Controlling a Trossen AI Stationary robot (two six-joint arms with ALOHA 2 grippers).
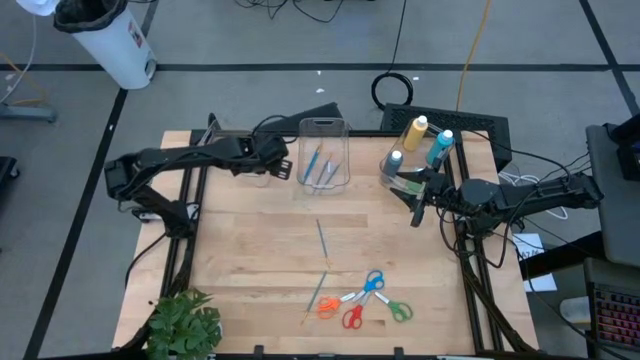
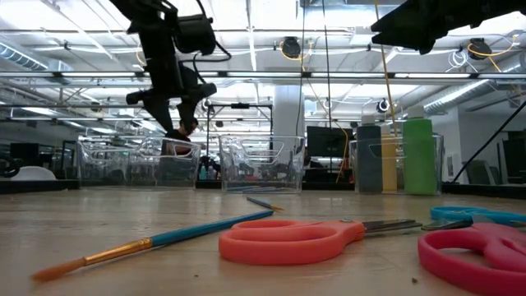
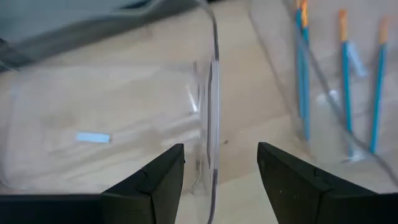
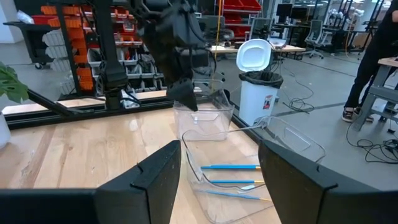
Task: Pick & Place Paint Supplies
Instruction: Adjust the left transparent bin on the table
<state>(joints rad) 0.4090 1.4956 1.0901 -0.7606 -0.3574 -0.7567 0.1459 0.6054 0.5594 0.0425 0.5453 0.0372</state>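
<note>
Left gripper (image 1: 277, 158) hangs at the upper left of the table (image 1: 250, 260) in the overhead frame, its fingers (image 3: 155, 180) parted to a moderate gap over the wall of a clear empty bin (image 1: 258, 165), gripping nothing; from its wrist camera the bin's rim runs up between the two dark fingers. Right gripper (image 1: 420, 205) sits at the upper right, just below the bottle bin (image 1: 400, 170), its jaws standing half open and empty.

Hard to read: the empty bin is almost invisible from overhead, half covered by the left arm. In the low frame the bins at the back blur together, and the bottles show only as grey, yellow and green blocks behind plastic. The red scissors (image 2: 485, 255) are cut off by the lower right corner there.

Paint bottles (image 1: 425, 145) stand clustered in the bin at the upper right. Several blue brushes (image 1: 320, 165) lie in the middle bin (image 1: 323, 128) at the top centre. One brush (image 1: 322, 238) lies alone mid-table, and another brush (image 1: 316, 297) lies lower down, next to the scissors (image 1: 365, 300), which are bunched at lower centre.

A green plant (image 1: 185, 325) fills the lower left corner. Bare wood stretches across the centre and left of the table, well apart from both arms
</note>
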